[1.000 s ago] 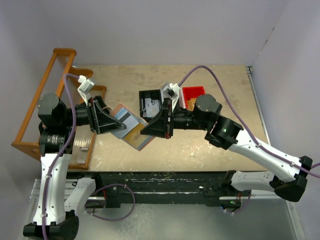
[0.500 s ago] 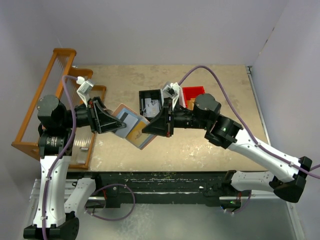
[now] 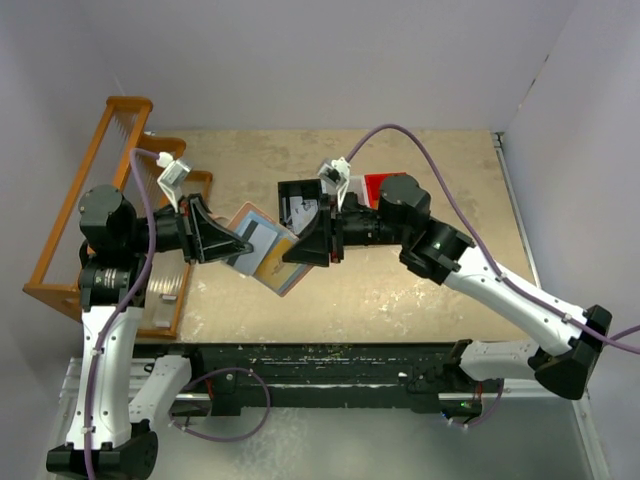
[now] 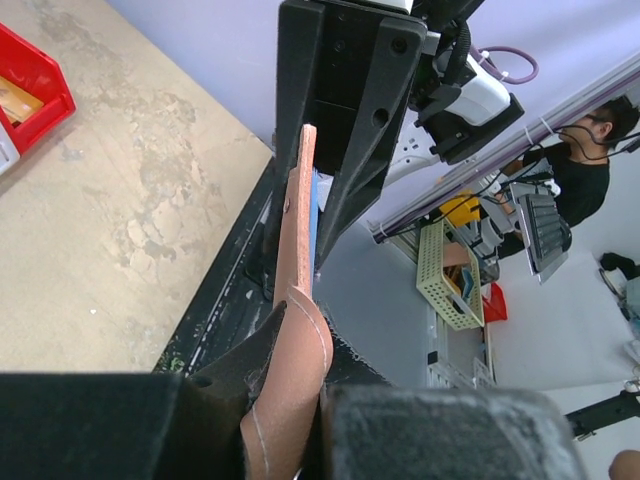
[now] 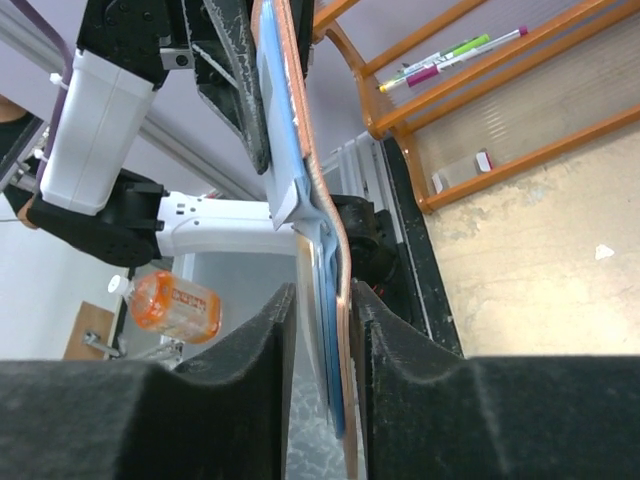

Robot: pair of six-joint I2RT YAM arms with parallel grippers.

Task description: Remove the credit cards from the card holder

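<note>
The card holder [image 3: 262,262], credit cards [image 3: 262,238] inside, hung above the table [image 3: 400,300] between both arms. Since the earlier frame the left gripper [image 3: 240,243] had pinched one flap. The right gripper [image 3: 292,252] straddled the other flap, its grip unclear. Lettering was illegible.

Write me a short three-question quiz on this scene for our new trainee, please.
1. True or false: the wallet lies flat on the table.
2. What colour is the bright bin partly hidden behind the right arm? A) red B) green C) yellow
3. Which gripper pinches the wallet's end nearer the wooden rack?
Key: 1 false, it is held up between the two arms; 2 A; 3 the left gripper.
</note>
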